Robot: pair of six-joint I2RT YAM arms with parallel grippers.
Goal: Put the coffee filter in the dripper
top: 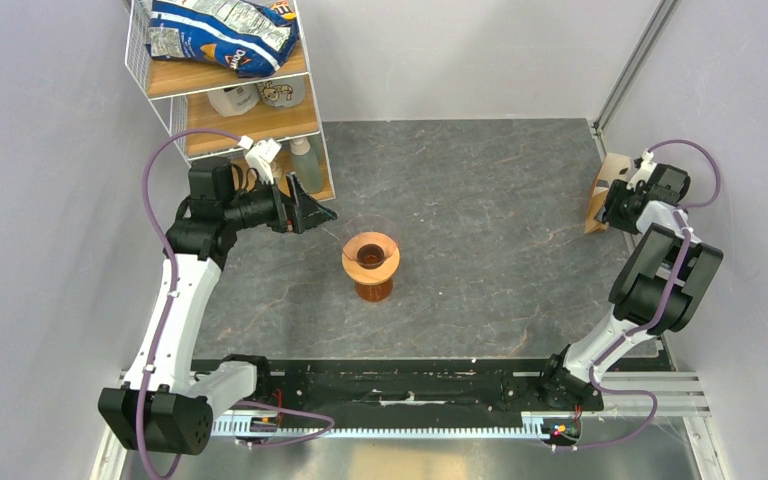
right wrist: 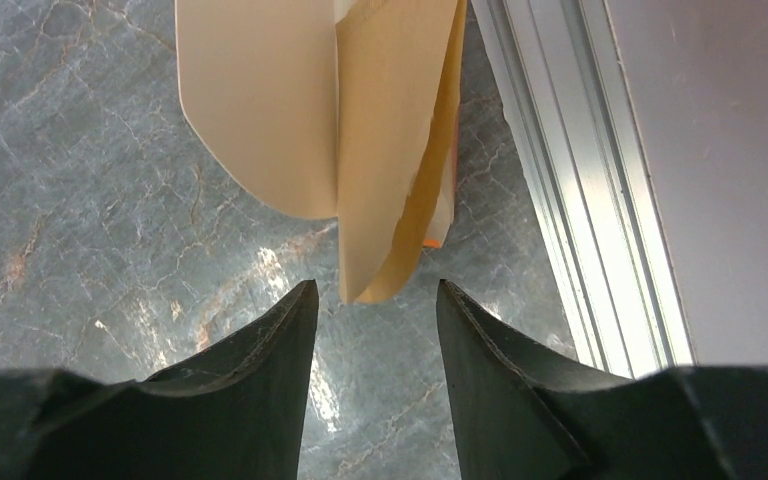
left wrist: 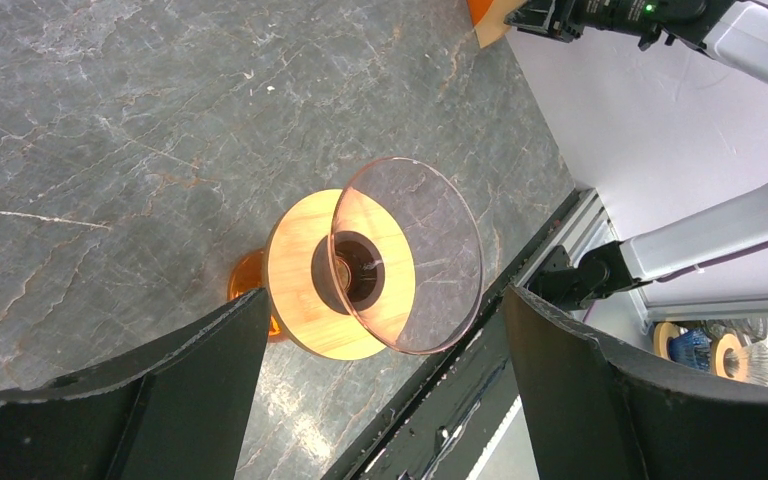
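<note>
The dripper (top: 371,254), a light-wood ring with a dark centre hole, sits on an amber glass vessel (top: 373,291) mid-table. In the left wrist view the ring (left wrist: 305,300) carries a clear glass cone (left wrist: 430,250). My left gripper (top: 326,214) is open and empty, just left of the dripper, and frames it in its own view (left wrist: 385,300). The tan coffee filter (right wrist: 395,140) stands against a pale wooden stand (right wrist: 255,100) at the table's right edge (top: 597,195). My right gripper (right wrist: 375,292) is open, with the filter's lower corner just between its fingertips, untouched.
A white wire shelf (top: 165,110) with a chip bag (top: 225,35) and bottles stands at the back left, close behind the left arm. An aluminium rail (right wrist: 570,200) and the wall run beside the filter stand. A black rail (top: 390,385) spans the near edge.
</note>
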